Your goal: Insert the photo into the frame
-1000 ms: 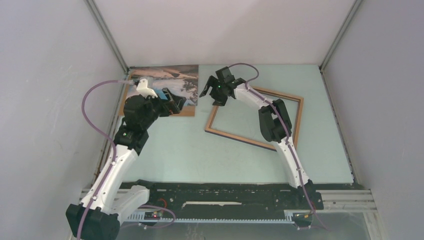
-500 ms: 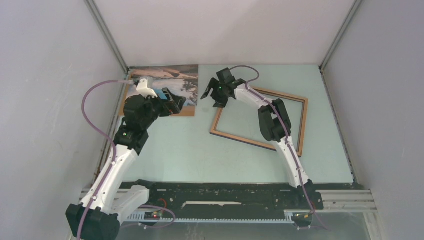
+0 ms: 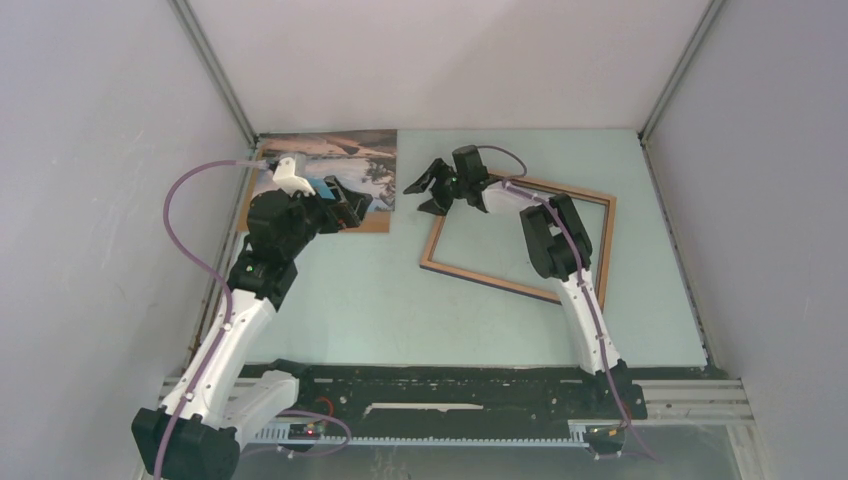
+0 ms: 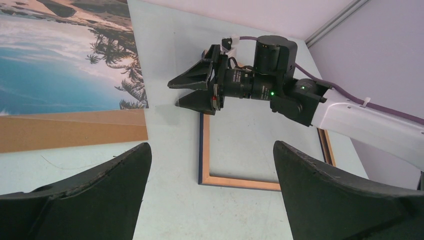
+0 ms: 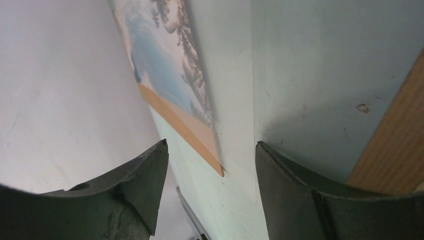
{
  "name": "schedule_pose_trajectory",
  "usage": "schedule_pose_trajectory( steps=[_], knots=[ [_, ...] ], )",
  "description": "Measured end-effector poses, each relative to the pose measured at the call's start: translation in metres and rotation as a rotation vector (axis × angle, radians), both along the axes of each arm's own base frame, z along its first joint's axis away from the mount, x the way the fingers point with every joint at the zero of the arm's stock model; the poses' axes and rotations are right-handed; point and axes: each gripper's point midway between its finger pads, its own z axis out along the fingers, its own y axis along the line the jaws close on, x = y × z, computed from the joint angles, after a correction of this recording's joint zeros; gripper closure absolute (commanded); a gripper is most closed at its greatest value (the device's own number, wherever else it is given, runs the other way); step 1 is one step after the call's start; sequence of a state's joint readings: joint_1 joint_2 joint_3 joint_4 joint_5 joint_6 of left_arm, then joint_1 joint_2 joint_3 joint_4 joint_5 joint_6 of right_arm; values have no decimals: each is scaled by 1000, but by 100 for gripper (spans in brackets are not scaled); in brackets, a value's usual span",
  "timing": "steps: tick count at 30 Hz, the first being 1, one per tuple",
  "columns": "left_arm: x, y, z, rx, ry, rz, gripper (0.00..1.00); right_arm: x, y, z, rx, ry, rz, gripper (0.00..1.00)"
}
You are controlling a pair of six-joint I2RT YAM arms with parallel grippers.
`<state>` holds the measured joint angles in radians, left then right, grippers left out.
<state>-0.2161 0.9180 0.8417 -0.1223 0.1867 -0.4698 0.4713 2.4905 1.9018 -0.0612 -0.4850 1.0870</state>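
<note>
The photo (image 3: 335,160) lies face up at the far left on a brown backing board (image 3: 372,222); its blue water and trees fill the upper left of the left wrist view (image 4: 60,65). The frame (image 3: 500,283) lies flat right of centre, wood face up, with its near-left corner (image 4: 205,170) showing. My left gripper (image 3: 350,205) hovers over the photo's near edge, wide open and empty (image 4: 211,147). My right gripper (image 3: 425,190) hangs low just left of the frame's far-left corner and points toward the photo. It is open with nothing between its fingers (image 5: 211,145).
Grey walls close in the table on the left, back and right. A faint straight edge (image 5: 252,75), like that of a clear sheet, runs over the table between photo and frame. The frame's wood (image 5: 395,145) lies just right of my right gripper.
The frame slid slightly to the right. My right wrist turned and dropped, so its jaws now point left toward the photo, and they narrowed a little. The left arm stayed still.
</note>
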Motion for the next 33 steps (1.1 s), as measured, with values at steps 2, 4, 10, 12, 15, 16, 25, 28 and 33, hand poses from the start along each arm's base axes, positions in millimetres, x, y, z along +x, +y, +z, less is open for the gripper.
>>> schedule_pose_trajectory(
  steps=[2,4,10,12,15,16,25,28,33],
  knots=[
    [0,0,0,0,0,0,0,-1,2,1,38,-11,4,31],
    [0,0,0,0,0,0,0,-2,2,2,62,-25,3,34],
    [0,0,0,0,0,0,0,-3,2,6,136,-48,9,41],
    [0,0,0,0,0,0,0,-3,2,6,151,-55,6,45],
    [0,0,0,0,0,0,0,-4,2,5,169,-49,-2,52],
    [0,0,0,0,0,0,0,-4,3,6,175,-49,-4,52],
    [0,0,0,0,0,0,0,1,11,16,244,-76,-14,51],
    [0,0,0,0,0,0,0,5,14,13,260,-76,-21,54],
    [0,0,0,0,0,0,0,13,19,9,295,-90,-26,58]
  ],
)
